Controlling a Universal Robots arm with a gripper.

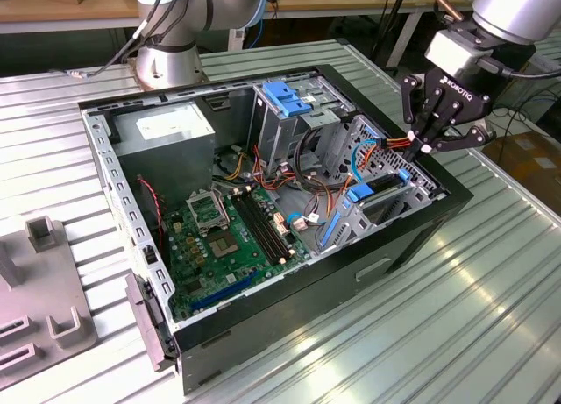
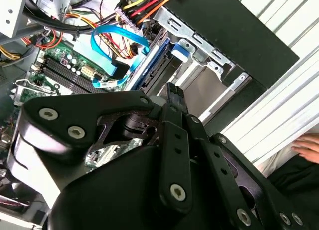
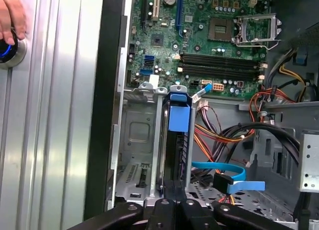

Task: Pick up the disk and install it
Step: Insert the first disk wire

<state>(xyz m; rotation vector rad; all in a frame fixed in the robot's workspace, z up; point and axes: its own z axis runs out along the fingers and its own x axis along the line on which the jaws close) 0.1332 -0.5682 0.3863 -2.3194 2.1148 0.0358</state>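
Note:
The disk (image 1: 377, 187) stands on edge in the metal drive bay at the case's corner on the exterior view's right, its blue carrier frame (image 3: 178, 117) facing up. My gripper (image 1: 426, 147) hangs just above the disk's outer end, fingers drawn together with nothing visibly between them. In the first wrist view my gripper (image 3: 174, 206) lines up with the disk's edge. The second wrist view looks past my gripper (image 2: 172, 93) to the disk's blue edge (image 2: 152, 65).
The open computer case (image 1: 412, 237) lies on a ribbed metal table. Inside are the motherboard (image 1: 223, 237), a power-supply box (image 1: 166, 128), a blue-topped drive cage (image 1: 289, 97) and loose cables (image 3: 219, 172). A person's hand (image 3: 9, 20) rests on a round button (image 3: 6, 53).

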